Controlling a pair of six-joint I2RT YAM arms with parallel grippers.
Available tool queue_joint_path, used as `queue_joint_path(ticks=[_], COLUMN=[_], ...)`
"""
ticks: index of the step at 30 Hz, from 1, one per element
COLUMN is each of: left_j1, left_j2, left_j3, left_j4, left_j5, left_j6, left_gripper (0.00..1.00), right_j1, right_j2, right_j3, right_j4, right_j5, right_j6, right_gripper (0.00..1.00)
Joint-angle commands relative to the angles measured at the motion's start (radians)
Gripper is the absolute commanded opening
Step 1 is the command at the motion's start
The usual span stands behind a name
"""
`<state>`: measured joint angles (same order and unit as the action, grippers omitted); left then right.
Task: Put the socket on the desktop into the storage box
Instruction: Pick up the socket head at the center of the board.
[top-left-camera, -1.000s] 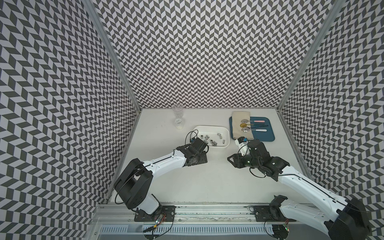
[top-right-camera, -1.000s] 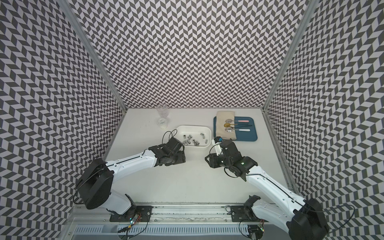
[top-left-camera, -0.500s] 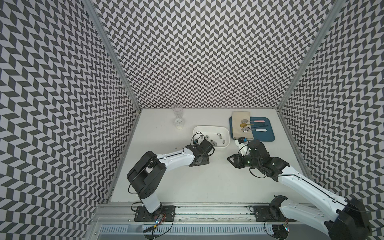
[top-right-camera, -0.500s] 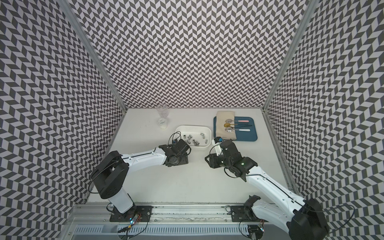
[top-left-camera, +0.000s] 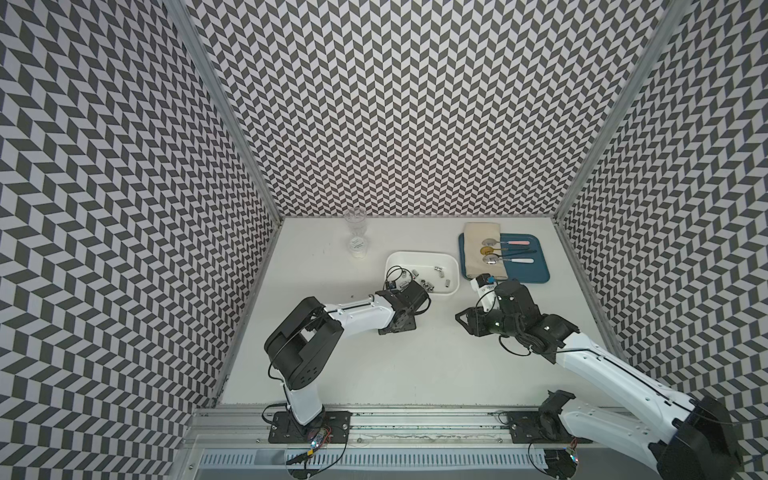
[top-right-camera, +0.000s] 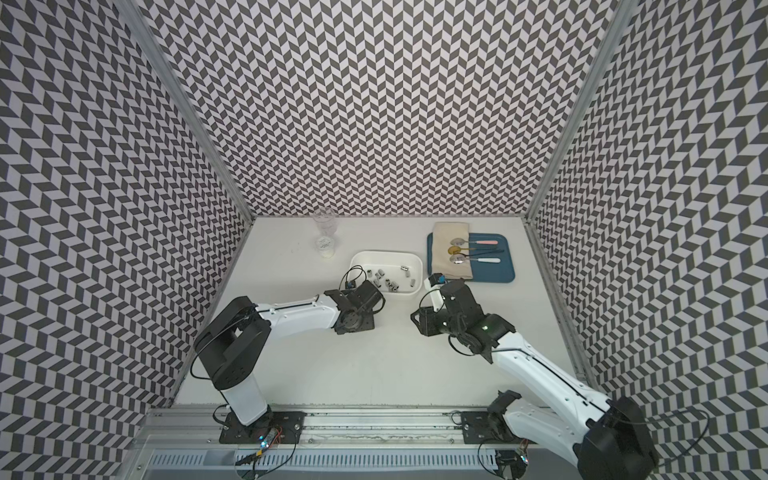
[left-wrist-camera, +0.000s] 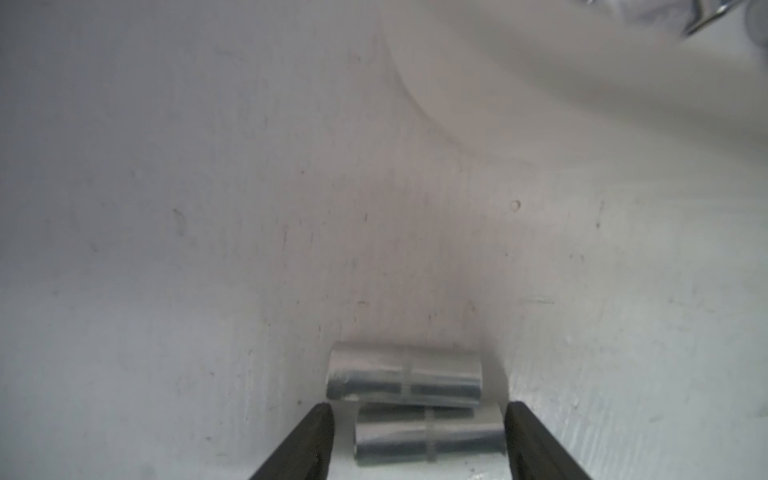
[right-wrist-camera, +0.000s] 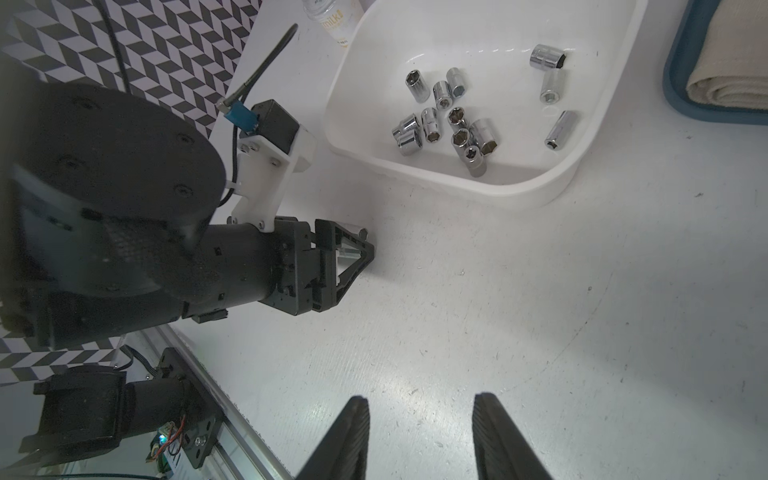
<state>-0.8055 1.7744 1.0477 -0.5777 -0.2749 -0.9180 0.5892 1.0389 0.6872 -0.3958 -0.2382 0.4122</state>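
Our left gripper (left-wrist-camera: 419, 409) stands with its jaws apart around a smooth chrome cylindrical socket (left-wrist-camera: 428, 440) lying on the scuffed white counter (left-wrist-camera: 208, 208) — a second socket (left-wrist-camera: 403, 380) lies just beside it. The right gripper (right-wrist-camera: 420, 401) hangs parted and empty near the glossy, round-cornered storage box (right-wrist-camera: 540, 195).

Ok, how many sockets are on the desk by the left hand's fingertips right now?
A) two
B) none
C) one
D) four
A: the left wrist view shows two, the nearer socket between the left hand's open fingers and the farther socket just beyond them, both lying on the desk.
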Motion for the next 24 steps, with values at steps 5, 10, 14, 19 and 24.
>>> queue_joint_path(ticks=[5,10,14,19,24], left_j1=[-0.016,-0.030,-0.037,-0.042,-0.042], left_j2=[0.022,0.012,-0.008,-0.054,-0.125], left_j3=[0.016,0.011,0.009,0.007,0.022], left_j4=[-0.006,-0.011,-0.017,-0.029,-0.036], left_j5=[-0.008,-0.008,-0.009,-0.003,0.009], left_j6=[-0.008,-0.009,-0.006,0.002,0.026], left_gripper=[0.58,0.49,0.45,0.43,0.43], right_j1=[0.003,0.003,0.003,0.003,0.004], right_j2=[-0.005,-0.004,-0.002,-0.007,-0.022], right_j3=[0.003,-0.002,-0.005,-0.001,-0.004], right_j4=[0.037,0.041,0.044,0.040,0.030], right_j5=[0.019,0.020,0.014,0.005,-0.009], right_j6=[-0.003,0.002,0.003,0.005,0.008], right_gripper=[0.45,0.45,0.45,0.45,0.45])
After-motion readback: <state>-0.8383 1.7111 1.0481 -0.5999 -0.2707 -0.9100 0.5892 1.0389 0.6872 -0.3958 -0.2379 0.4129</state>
